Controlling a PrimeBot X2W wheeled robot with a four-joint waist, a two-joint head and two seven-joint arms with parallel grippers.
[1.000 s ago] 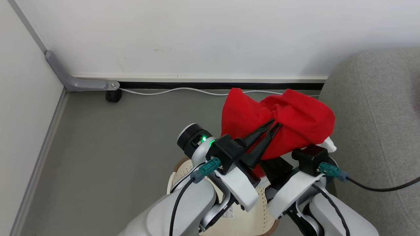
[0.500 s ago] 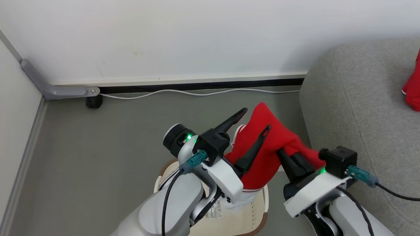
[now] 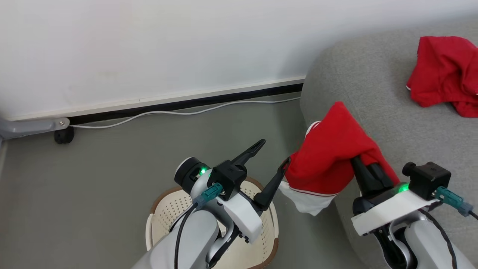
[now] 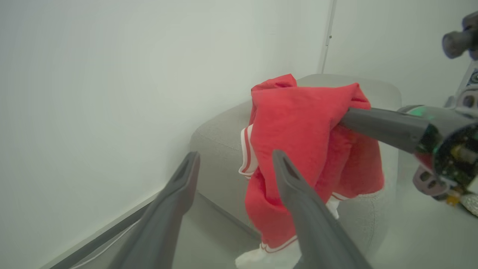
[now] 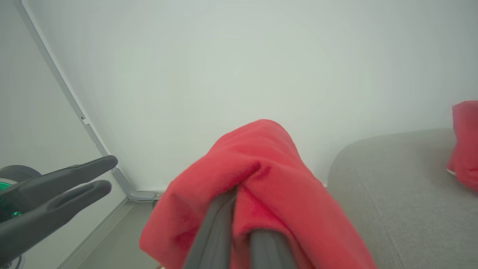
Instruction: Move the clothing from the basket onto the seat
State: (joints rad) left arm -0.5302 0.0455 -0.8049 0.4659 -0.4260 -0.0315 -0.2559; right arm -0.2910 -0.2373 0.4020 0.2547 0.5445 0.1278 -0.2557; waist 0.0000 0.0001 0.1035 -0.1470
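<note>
Claws differ: the right claw (image 3: 358, 166) is pinched tight on a fold of a bright red garment (image 3: 328, 153), whose cloth drapes over the two dark fingertips and hides them, while its white-trimmed hem dangles below. This garment hangs in the air right at the rounded end of the grey sofa (image 3: 373, 82), partly over its edge and partly over the floor (image 3: 112, 168). The left claw (image 3: 275, 151) stands wide, fingers spread and gripping nothing, one fingertip just beside the hanging cloth. It hovers above the cream basket (image 3: 170, 209), which sits on the floor near the sofa's end; the left arm (image 3: 194, 239) covers much of its inside. A second red garment (image 3: 444, 74) lies crumpled on the sofa's seat, well apart from the held one. A white cable (image 3: 168, 113) runs along the foot of the wall (image 3: 149, 48).
</note>
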